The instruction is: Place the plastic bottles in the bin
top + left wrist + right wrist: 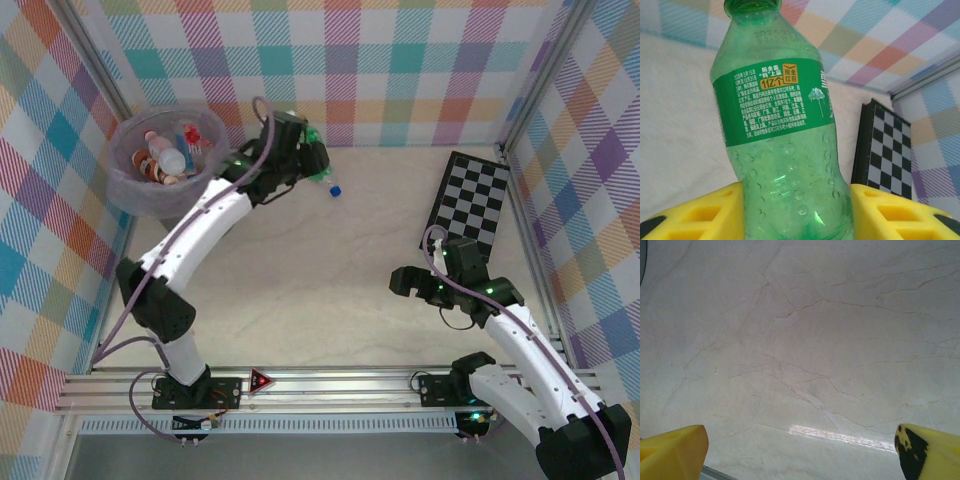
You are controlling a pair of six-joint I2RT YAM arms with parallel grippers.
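Left gripper (797, 200): my two yellow fingers (705, 210) are clamped on the lower body of the green bottle (780, 130), one against each side.

Green bottle: translucent green plastic, droplets inside the wall. From the top camera it sits at my fingertips (318, 165) toward the table's far edge, left of the middle. It is held up over the table, to the bin's right, with its green cap on.

Label: a green band round the bottle's middle. A yellow tag reads "现金红包", with "1亿个" in yellow beside it. Above them is a short white line I cannot make out. Below is a block of fine white Chinese print, too small to read. A small white umbrella drawing sits at the band's right, and part of a large white character is cut off at the curve. Embossed code on the shoulder is unreadable.

Bin (130, 185): far-left corner of the table, with a thin liner. Several bottles (165, 155) lie inside, one red-and-white labelled, their print too small to read.

Checkerboard (885, 145): black-and-white, by the right edge toward the far-right corner.

Right gripper (800, 440): fingers spread wide, nothing between them. It hangs over bare table toward the near-right side.
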